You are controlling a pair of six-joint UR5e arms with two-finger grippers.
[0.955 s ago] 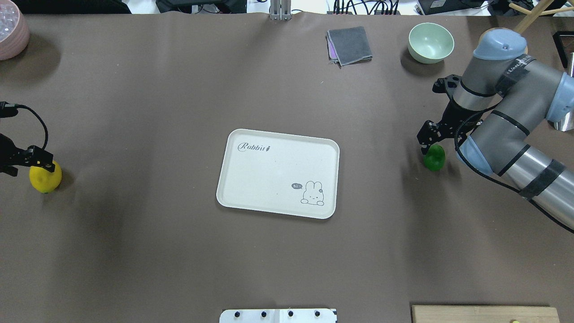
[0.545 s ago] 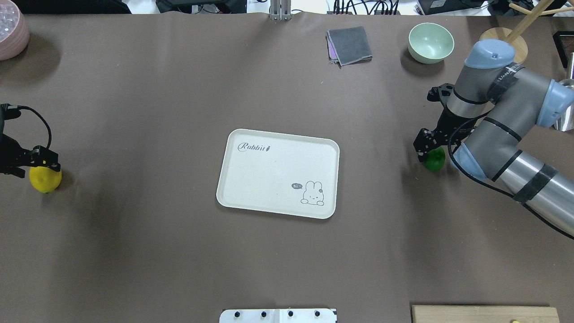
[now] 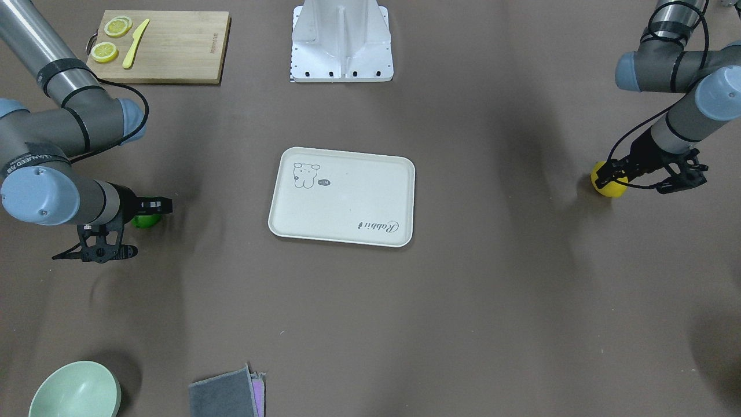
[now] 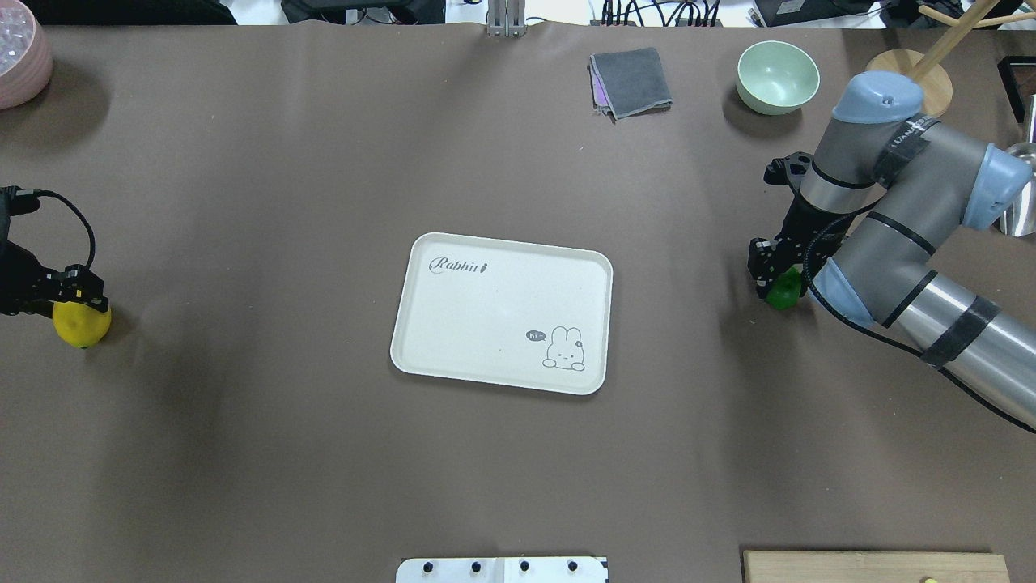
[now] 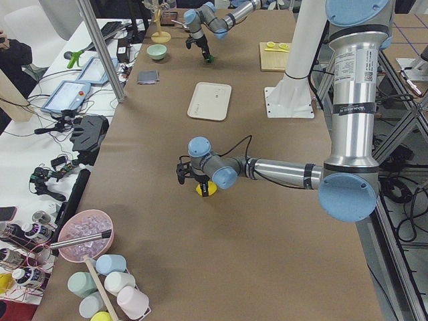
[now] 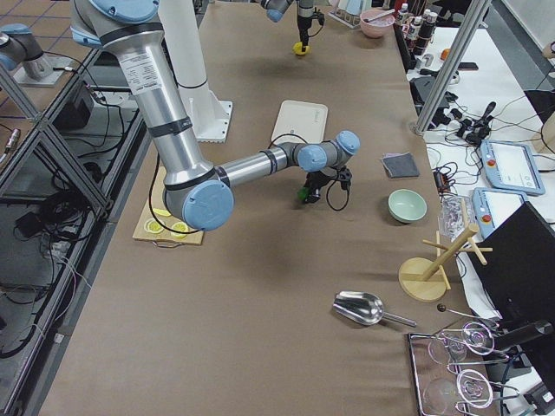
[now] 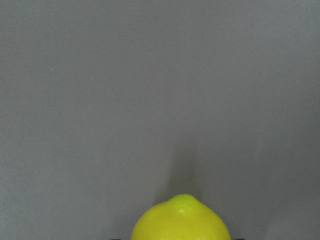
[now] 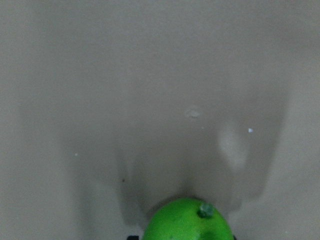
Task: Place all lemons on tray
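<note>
The left tool (image 4: pixel 74 298) sits low on the yellow lemon (image 4: pixel 82 326) and the right tool (image 4: pixel 773 279) on the green lemon (image 4: pixel 783 293), both fruits on the counter (image 4: pixel 243 445) at opposite ends — whether either tool is apart or already clamped I cannot tell. The grasp looks like the step in hand: close across each lemon's fat middle, not the tip, and lift straight before swinging inward. The tray (image 4: pixel 486 324) lies well apart from both, mid-counter — set them down low so they don't roll.
</note>
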